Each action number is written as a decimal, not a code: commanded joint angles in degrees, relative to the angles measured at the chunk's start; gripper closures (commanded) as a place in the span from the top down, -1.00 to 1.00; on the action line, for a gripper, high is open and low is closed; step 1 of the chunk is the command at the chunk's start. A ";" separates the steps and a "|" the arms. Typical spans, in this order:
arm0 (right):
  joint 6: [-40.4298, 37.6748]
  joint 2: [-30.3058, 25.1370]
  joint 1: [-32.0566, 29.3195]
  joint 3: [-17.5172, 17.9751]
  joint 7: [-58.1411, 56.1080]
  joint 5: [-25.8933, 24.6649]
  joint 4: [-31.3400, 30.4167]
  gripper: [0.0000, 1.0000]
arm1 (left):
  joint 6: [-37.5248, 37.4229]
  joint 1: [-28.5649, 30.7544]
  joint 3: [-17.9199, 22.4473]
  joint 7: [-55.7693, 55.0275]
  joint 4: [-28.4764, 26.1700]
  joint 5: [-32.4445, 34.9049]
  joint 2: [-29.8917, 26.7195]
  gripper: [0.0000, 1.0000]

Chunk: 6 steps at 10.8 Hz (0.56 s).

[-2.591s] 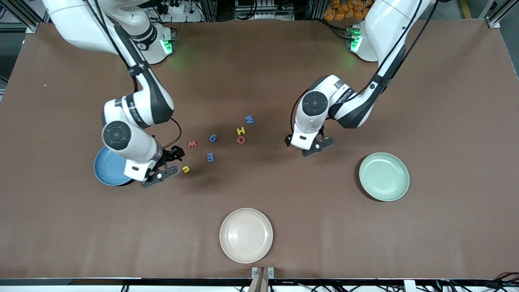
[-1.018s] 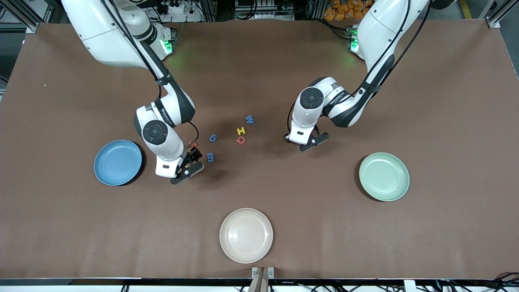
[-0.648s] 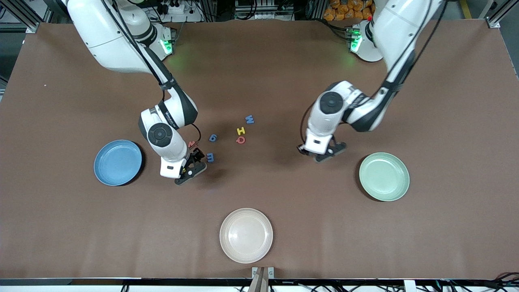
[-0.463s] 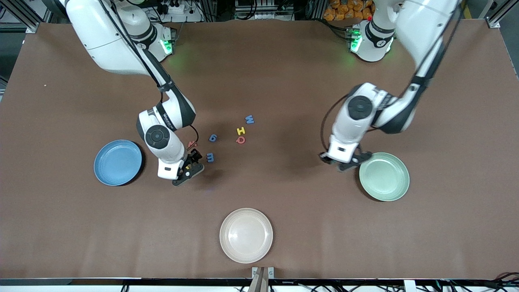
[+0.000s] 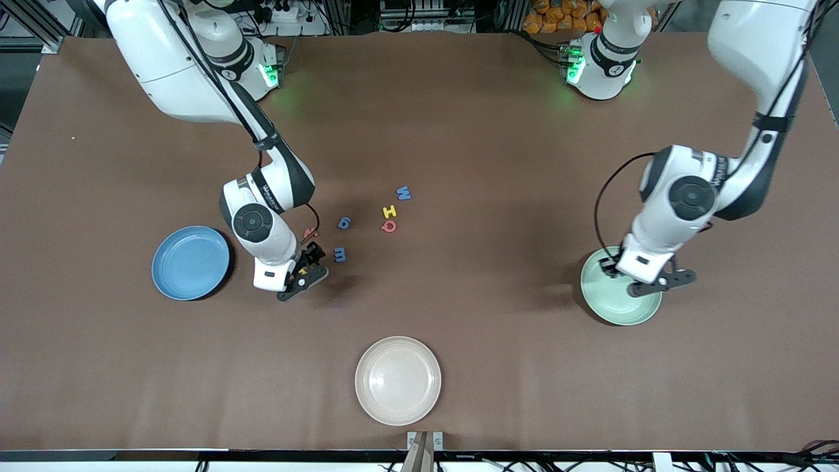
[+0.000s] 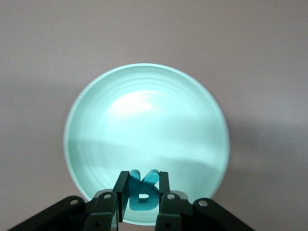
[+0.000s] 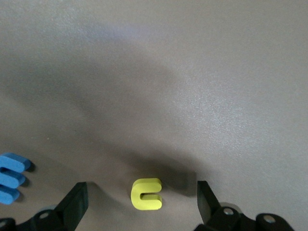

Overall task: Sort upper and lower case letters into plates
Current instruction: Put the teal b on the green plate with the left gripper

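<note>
My left gripper (image 5: 633, 280) hangs over the pale mint green plate (image 5: 619, 308), shut on a blue letter (image 6: 140, 196) that stands between its jaws above the plate's rim (image 6: 144, 120). Low over the table, beside the sky blue plate (image 5: 190, 262), my right gripper (image 5: 305, 269) is open. A small yellow letter (image 7: 147, 194) lies flat between its fingers (image 7: 77, 202), untouched. Loose on the table toward the middle lie a blue m (image 5: 339, 254), a blue g (image 5: 344, 223), a red Q (image 5: 389, 226), a yellow H (image 5: 389, 211) and a blue W (image 5: 404, 193). A red letter (image 5: 311, 232) is partly hidden by the right arm.
A cream-white plate (image 5: 398, 380) sits near the table's front edge, nearer the camera than the letters. The blue m (image 7: 9, 177) lies close beside one right finger. Brown table surface stretches between the plates.
The left arm has swung from the table's middle to over the green plate, carrying the blue letter. The right gripper has come down around the yellow letter.
</note>
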 commanded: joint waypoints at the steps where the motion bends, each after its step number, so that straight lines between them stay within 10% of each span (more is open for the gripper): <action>1: 0.71 0.64 -0.63 0.30 -0.39 -0.81 0.32 1.00 | -0.40 2.90 -0.88 2.96 1.01 0.77 2.24 -0.87; 3: 0.54 0.56 -0.80 0.30 -0.57 -0.81 0.23 1.00 | -0.32 2.73 -0.88 2.26 1.11 0.69 2.42 0.10; 4: 0.54 0.56 -1.59 0.30 -1.35 -0.81 0.23 1.00 | -0.40 2.30 -0.88 1.30 1.11 0.60 2.34 0.99; 5: 0.54 0.56 -1.68 0.30 -3.01 -0.81 0.23 0.62 | -0.40 1.77 -1.14 -0.89 1.11 0.60 2.16 1.00; 6: 0.45 0.47 -1.68 0.30 -3.64 -0.81 0.23 -0.41 | -0.40 0.55 -2.27 -4.04 1.28 0.60 1.99 1.00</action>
